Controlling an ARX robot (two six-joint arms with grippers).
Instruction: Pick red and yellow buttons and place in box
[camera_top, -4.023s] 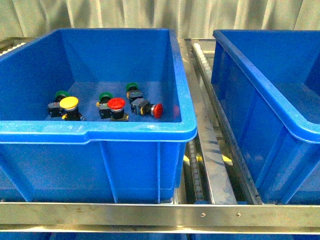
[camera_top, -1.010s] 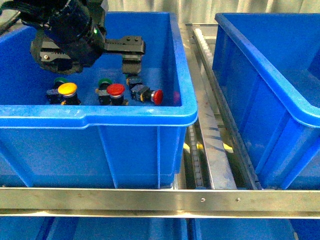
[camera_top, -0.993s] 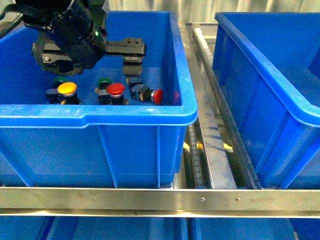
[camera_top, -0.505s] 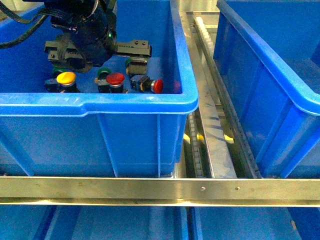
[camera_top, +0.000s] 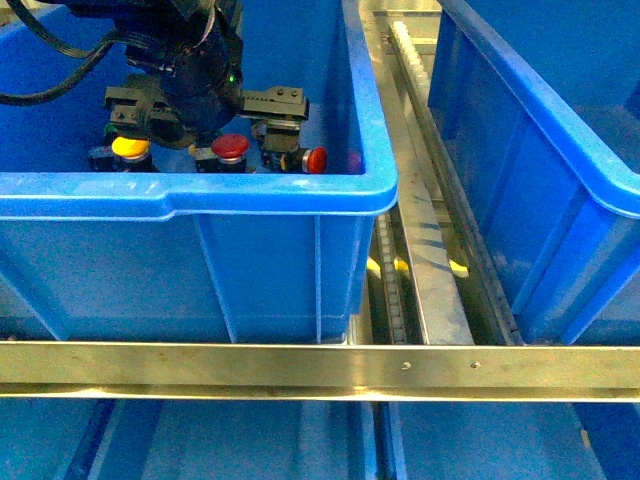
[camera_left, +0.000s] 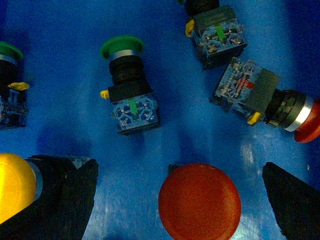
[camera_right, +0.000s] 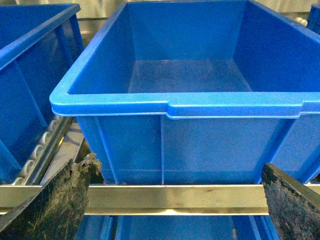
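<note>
Your left gripper (camera_left: 175, 172) is down inside the left-hand bin (camera_top: 200, 195), in the upper left of the front view. Its jaws stand spread wide. In the left wrist view one dark finger (camera_left: 62, 195) fills the lower left corner and the other the lower right corner, and nothing is pinched between them. The upright red button (camera_left: 200, 200) sits in that gap at the bottom centre of the wrist view, cap facing the camera, with blue floor showing on either side of it. The yellow button (camera_left: 12, 187) is at the lower left edge, right against the near finger, whose dark bulk overlaps its body. The second red button (camera_left: 267, 100) lies on its side at the right of the wrist view, its cap reaching the right edge and its contact block pointing toward the upper middle. Just above it another switch block (camera_left: 217, 32) is cut off by the top edge, so you cannot tell its cap colour. One green-capped switch (camera_left: 127, 82) lies on its side at upper centre, and a second green cap shows at the left edge. All of these rest on the floor of the left-hand bin. Your right gripper (camera_right: 175, 197) is also spread wide, its worn fingers in the two lower corners of the right wrist view. It faces the long wall of the right-hand box (camera_right: 175, 105) across a metal rail (camera_top: 300, 365). In the front view a roller track (camera_top: 410, 60) runs between the bin and the box.
</note>
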